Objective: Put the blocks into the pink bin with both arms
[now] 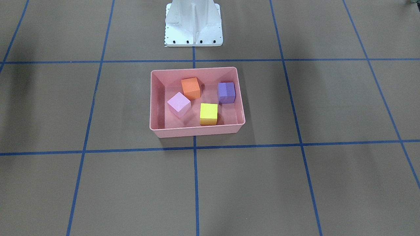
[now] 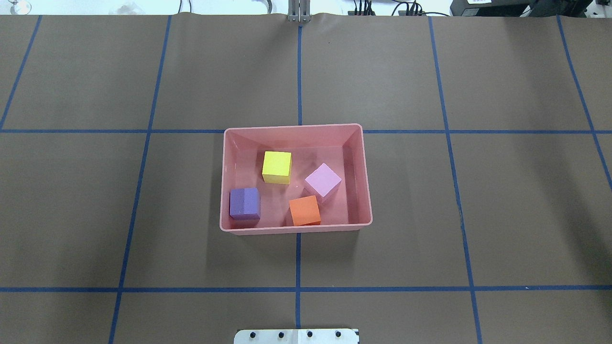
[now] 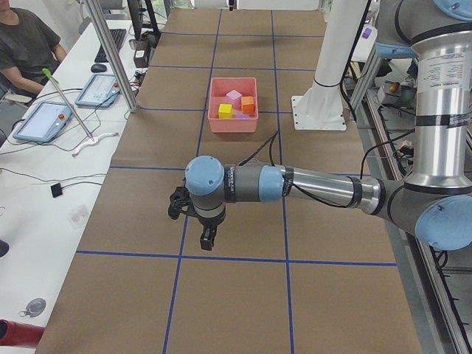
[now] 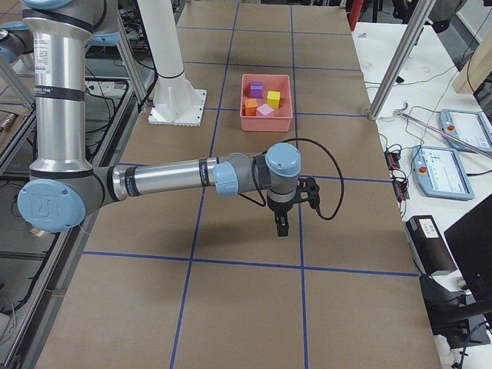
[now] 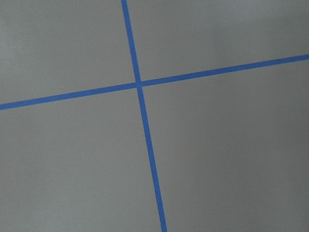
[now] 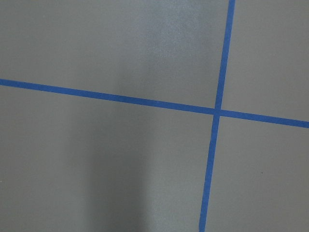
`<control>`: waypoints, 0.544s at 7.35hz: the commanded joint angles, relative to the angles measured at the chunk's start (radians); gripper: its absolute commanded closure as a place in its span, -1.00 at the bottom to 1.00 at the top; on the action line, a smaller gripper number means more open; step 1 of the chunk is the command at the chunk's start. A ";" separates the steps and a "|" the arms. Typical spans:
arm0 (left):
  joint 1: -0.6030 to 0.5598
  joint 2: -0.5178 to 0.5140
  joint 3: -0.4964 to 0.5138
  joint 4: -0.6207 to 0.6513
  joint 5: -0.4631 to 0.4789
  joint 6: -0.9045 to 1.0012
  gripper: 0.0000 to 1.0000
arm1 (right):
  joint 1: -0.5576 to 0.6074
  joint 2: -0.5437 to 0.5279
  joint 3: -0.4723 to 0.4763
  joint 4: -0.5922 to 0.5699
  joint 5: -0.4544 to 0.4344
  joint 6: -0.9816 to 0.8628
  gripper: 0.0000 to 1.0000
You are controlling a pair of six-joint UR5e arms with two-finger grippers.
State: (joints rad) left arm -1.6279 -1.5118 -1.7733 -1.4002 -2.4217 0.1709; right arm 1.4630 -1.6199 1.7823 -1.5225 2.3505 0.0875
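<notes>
Left pincer [image 3: 209, 237] and right pincer [image 4: 281, 226] hang over the counter [image 3: 243, 295], well apart from the pink bin [image 2: 296, 230]; how open, I cannot tell. Yellow block [image 2: 277, 166], purple block [image 2: 244, 202], orange block [image 2: 304, 210] and pink block [image 2: 323, 180] lie inside.

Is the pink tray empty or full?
Partly filled: pink bin holds the yellow block, purple block, orange block and pink block.

Smooth plastic with a slight gloss: pink bin [image 2: 296, 230], its floor faintly reflective. Matt, no sheen: orange block [image 2: 304, 210], yellow block [image 2: 277, 166], purple block [image 2: 244, 203], light pink block [image 2: 323, 180]. Matt and paper-like: brown table covering [image 2: 478, 215], with smooth blue tape lines [image 2: 298, 267]. Satin silver metal: left arm tube [image 3: 324, 188].
</notes>
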 commanded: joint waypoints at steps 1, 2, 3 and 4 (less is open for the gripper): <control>-0.001 0.005 0.044 -0.034 0.001 -0.114 -0.99 | -0.001 0.008 -0.004 0.004 -0.002 0.004 -1.00; -0.003 0.010 0.046 -0.071 0.007 -0.114 -0.99 | -0.001 0.006 -0.003 0.007 -0.004 0.005 -1.00; -0.001 0.054 0.029 -0.082 0.006 -0.114 -0.99 | -0.001 0.000 0.009 0.005 -0.011 0.009 -1.00; -0.003 0.129 -0.035 -0.141 0.007 -0.114 -0.99 | 0.000 -0.011 -0.003 0.001 -0.001 0.011 -1.00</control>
State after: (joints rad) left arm -1.6298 -1.4545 -1.7557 -1.4873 -2.4159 0.0588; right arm 1.4622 -1.6202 1.7845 -1.5180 2.3445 0.0953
